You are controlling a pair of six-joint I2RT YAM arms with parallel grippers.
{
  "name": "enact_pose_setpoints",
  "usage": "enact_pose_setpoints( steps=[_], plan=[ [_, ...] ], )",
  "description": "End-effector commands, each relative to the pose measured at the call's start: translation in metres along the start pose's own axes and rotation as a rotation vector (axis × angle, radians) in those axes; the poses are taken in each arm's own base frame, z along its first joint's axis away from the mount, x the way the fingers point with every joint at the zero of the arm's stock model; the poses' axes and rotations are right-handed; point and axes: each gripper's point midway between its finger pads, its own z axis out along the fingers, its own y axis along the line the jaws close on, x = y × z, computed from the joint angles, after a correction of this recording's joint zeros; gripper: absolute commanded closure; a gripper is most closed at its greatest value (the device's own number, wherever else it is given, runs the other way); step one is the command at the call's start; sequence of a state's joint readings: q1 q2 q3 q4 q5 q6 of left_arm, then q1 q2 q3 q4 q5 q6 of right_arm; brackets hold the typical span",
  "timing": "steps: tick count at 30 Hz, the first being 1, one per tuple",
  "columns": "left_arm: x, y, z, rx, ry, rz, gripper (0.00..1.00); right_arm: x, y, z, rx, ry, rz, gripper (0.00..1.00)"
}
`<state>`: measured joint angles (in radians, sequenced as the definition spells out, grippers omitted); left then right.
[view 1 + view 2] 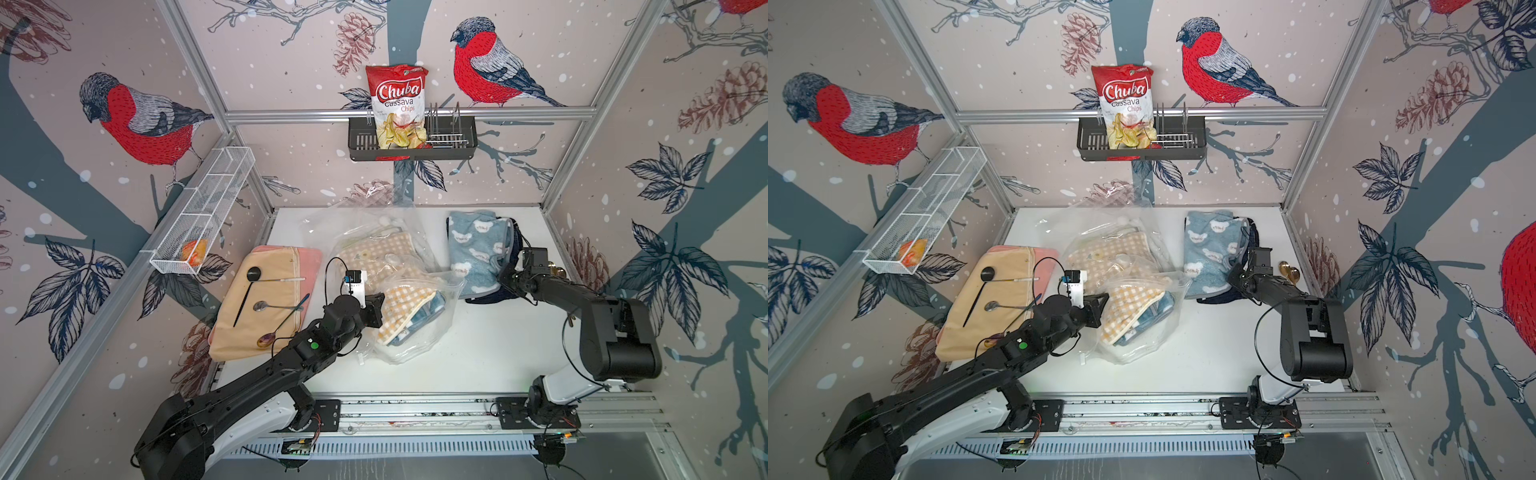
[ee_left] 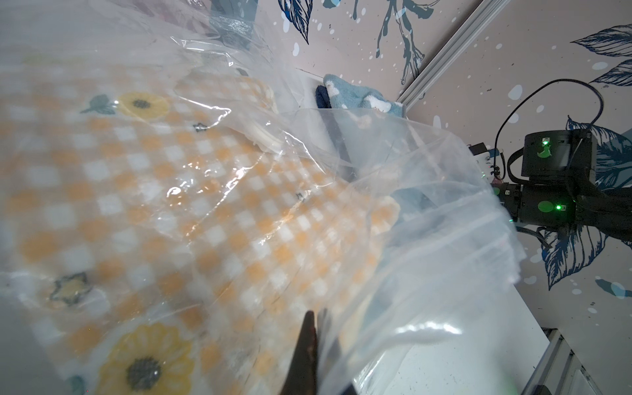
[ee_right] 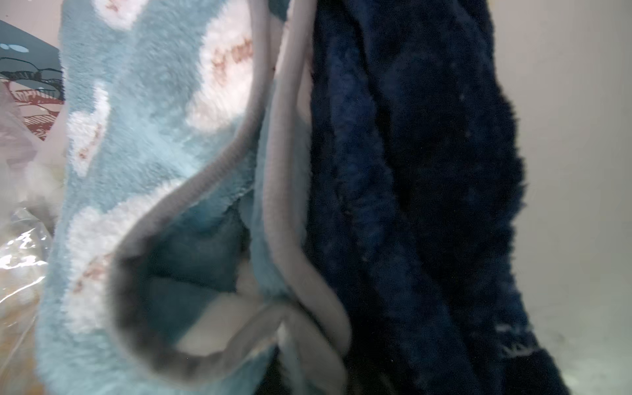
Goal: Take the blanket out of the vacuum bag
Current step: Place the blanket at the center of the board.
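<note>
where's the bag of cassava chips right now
In both top views the Chuba cassava chips bag stands upright in the black wall basket on the back wall, beside the wire dish rack.
</note>
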<state>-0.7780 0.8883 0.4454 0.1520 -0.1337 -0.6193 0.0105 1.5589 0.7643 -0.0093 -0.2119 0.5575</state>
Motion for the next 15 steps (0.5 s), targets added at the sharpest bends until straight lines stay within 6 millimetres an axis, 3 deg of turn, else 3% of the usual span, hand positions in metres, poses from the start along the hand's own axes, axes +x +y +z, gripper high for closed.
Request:
enact_pose_setpoints(
  steps=[1,6,13,15],
  plan=[
    [-0.01,-0.002,-0.003,0.004,-0.039,0.005,1.0,-0.021,0.023,-0.019,-0.059,-0.087,-0.019,1.0],
    [-0.011,-0.002,-0.005,0.003,-0.048,0.007,1.0,-0.037,0.036,-0.051,-0.023,-0.165,-0.048,1.0],
    [-0.007,-0.003,-0.004,0.018,-0.039,0.004,1.0,-0.034,0.022,-0.059,0.038,-0.177,-0.037,0.99],
    [-0.005,-0.002,-0.004,0.017,-0.033,0.005,1.0,-0.03,0.016,-0.058,0.045,-0.166,-0.024,0.82]
  ],
)
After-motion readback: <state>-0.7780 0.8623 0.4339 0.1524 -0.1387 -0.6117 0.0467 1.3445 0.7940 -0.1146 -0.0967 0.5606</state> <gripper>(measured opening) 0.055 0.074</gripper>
